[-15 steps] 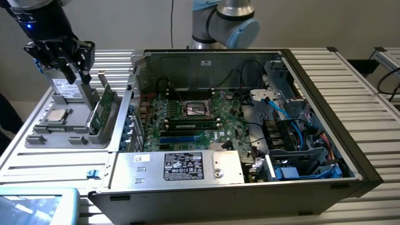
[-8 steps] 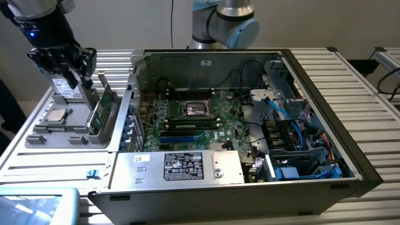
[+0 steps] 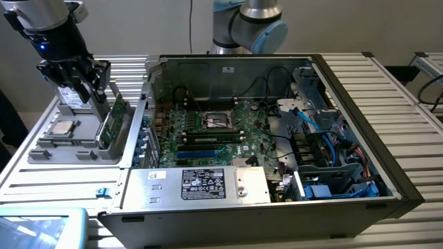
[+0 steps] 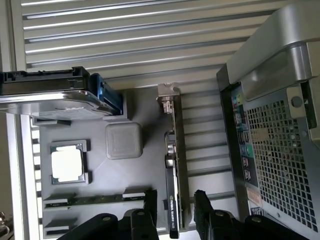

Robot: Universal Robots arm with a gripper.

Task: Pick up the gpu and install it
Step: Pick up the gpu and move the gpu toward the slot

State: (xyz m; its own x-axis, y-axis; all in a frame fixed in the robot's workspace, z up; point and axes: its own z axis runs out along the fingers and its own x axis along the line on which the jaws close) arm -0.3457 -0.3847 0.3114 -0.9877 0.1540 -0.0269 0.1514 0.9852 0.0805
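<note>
The gpu point(image 4: 173, 175) stood on its long edge in a slot of the grey tray point(image 4: 125, 175), on the side of the tray nearest the open computer case point(image 3: 277, 129). Its long axis ran along the tray's length, roughly parallel with the case's perforated rear panel point(image 4: 280, 135). The silver end bracket point(image 4: 167, 96) pointed towards the end of the tray where the hard drive point(image 4: 50, 95) stood upright. The opposite end of the card lay under the gripper point(image 4: 175, 200). From the wrist view the card was seen edge-on, a thin strip with a black, lettered upper edge. In the exterior view the gpu point(image 3: 118, 122) showed a green board face and leaned slightly.

The jaws were spread, one finger on each side of the card's end, with a gap showing on both sides; they pinched nothing. In the exterior view the gripper point(image 3: 93, 97) hung above the tray at that view's left, over the slatted counter point(image 3: 408, 104).

Also on the tray lay a processor point(image 4: 67, 165), a plain grey square block point(image 4: 123, 141) and a long narrow memory stick point(image 4: 95, 198) in its groove. Inside the case the motherboard point(image 3: 215, 129) lay exposed, with the power supply point(image 3: 201, 184) at the near edge.
</note>
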